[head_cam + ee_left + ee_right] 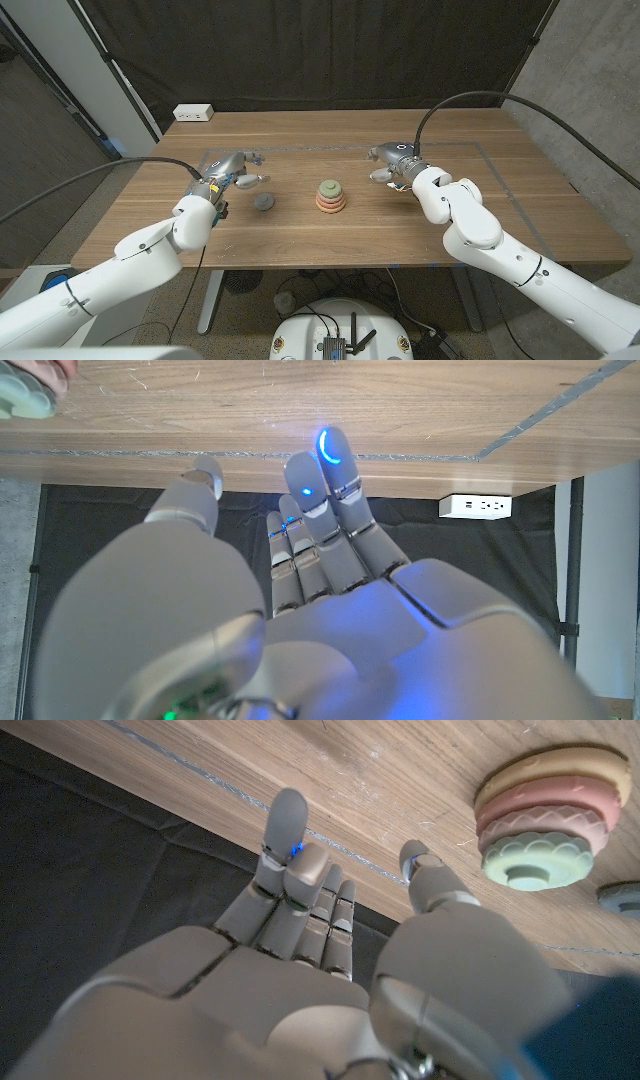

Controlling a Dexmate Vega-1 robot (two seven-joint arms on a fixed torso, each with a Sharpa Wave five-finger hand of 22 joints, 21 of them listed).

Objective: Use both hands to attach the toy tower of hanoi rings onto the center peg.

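Observation:
A stack of toy rings (331, 196) stands at the table's middle: a yellow one at the bottom, then pink ones, with a pale green ring on top around the peg (529, 875). The same stack (548, 815) shows beside my right hand (330, 935). A small grey-blue ring (263, 202) lies loose on the wood to the left of the stack, also seen in the right wrist view (22, 396) (621, 899). My left hand (236, 172) hovers just behind and left of that ring, fingers apart, holding nothing. My right hand (393, 166) hangs right of the stack, fingers spread and empty.
A white power strip (193, 113) lies at the table's far left edge (475, 507). Thin tape lines (480, 146) mark a rectangle on the wooden table (520, 210). A black curtain hangs behind.

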